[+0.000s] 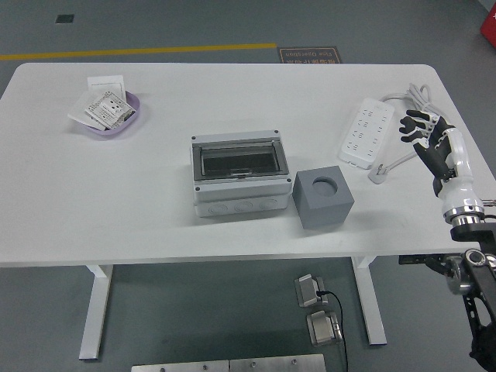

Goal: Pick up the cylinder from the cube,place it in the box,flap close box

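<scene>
A grey cube (323, 197) with a round hole in its top stands near the table's front edge, just right of the box. No cylinder shows; the hole looks dark. The white box (239, 174) sits mid-table with its clear flap lying shut over it. My right hand (422, 130) hovers at the table's right edge, fingers spread and holding nothing, well right of the cube. My left arm is out of the picture.
A white power strip (366, 132) with its cable lies just left of my right hand. A purple dish (114, 116) with paper packets sits at the far left.
</scene>
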